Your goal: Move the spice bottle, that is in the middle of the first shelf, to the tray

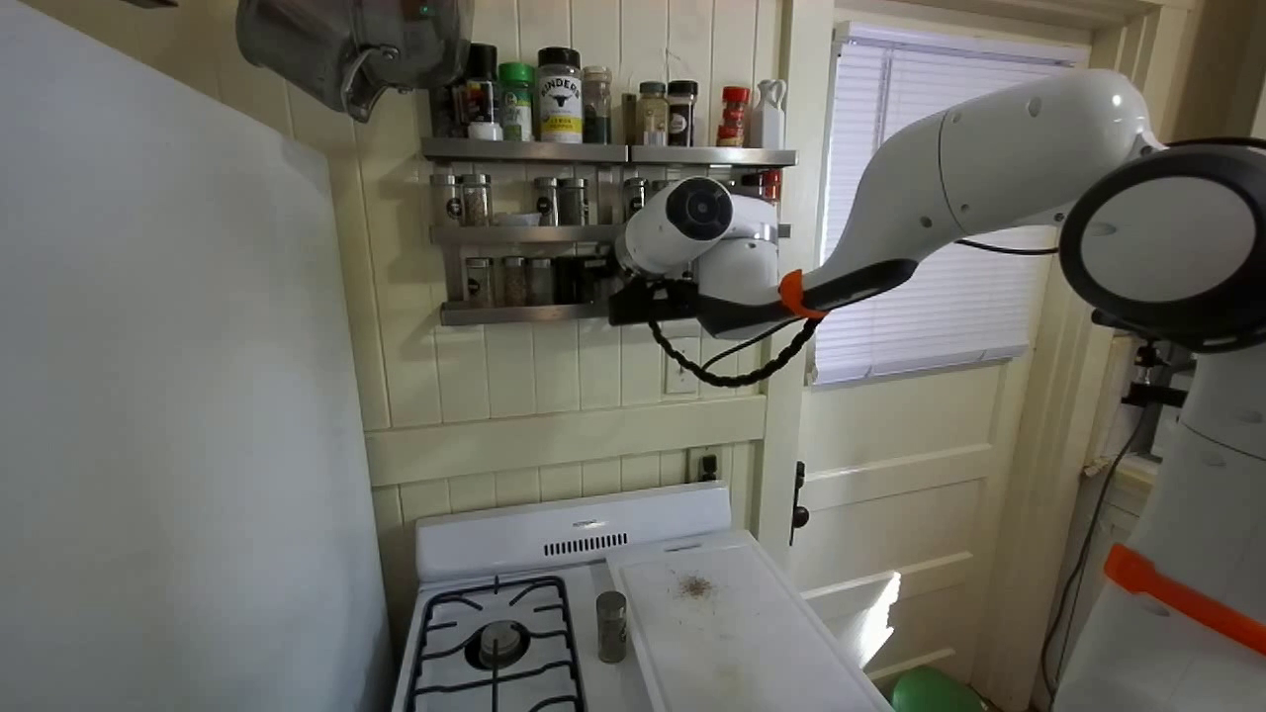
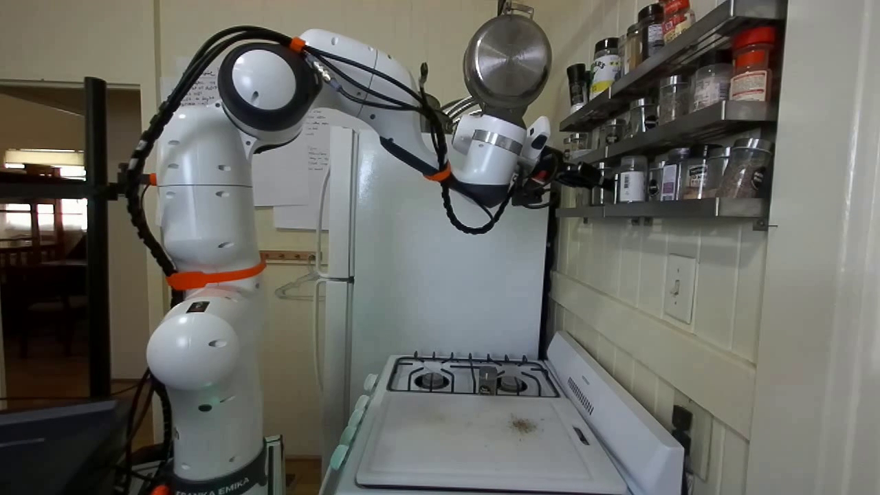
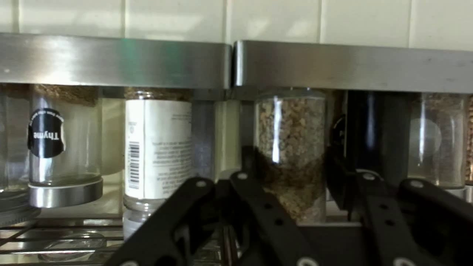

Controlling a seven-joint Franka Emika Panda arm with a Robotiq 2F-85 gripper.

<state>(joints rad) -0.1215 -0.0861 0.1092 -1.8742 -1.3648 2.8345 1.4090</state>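
Note:
In the wrist view, which stands upside down, the spice bottle [image 3: 290, 125] is a clear cylindrical jar with grainy brown contents. My gripper [image 3: 292, 164] is shut on it, one dark finger against each side. The bottle's base meets the metal lip of the lowest shelf, and I cannot tell whether it is lifted. Its cap end is hidden behind the gripper. In both exterior views the gripper [image 1: 599, 275] reaches in at that shelf [image 2: 660, 209] and hides most of the bottle. The pale tray [image 1: 737, 638] lies on the stove, with brown crumbs scattered on it.
Close beside the gripped bottle stand a dark bottle [image 3: 377, 125] and a white-labelled jar [image 3: 159, 147]. The middle shelf [image 2: 687, 127] runs just above the gripper. Another grey-capped jar [image 1: 611, 628] stands between the tray and the burner grate [image 1: 495, 643]. A pot [image 2: 507, 62] hangs near the arm.

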